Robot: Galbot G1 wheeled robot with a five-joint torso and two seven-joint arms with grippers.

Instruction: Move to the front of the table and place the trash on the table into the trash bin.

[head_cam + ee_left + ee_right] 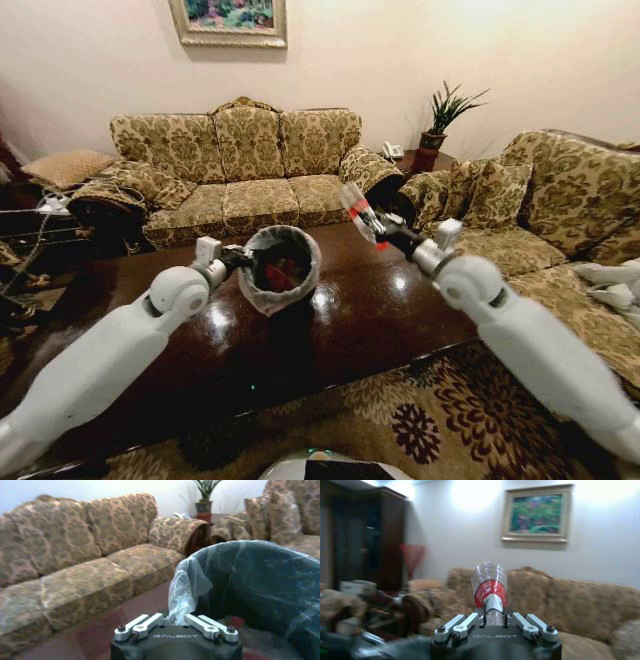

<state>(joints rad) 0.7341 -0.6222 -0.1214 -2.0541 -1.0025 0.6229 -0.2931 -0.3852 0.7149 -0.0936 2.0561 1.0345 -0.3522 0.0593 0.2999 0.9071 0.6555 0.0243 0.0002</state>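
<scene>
You're looking at a living room with pale walls, and a framed painting [230, 20] hangs up top. Under it sits a gold floral three-seat sofa [245, 165], with a matching sofa [560, 200] off to the right. A potted plant [445, 120] stands on the corner stand between them. The floor has a dark patterned rug [420, 420], and there's a tall dark wooden cabinet [367, 536]

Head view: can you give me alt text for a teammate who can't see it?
The right gripper holds the bottle raised above the table, right of the trash bin, whose rim the left gripper grips. Sofas stand behind.
</scene>
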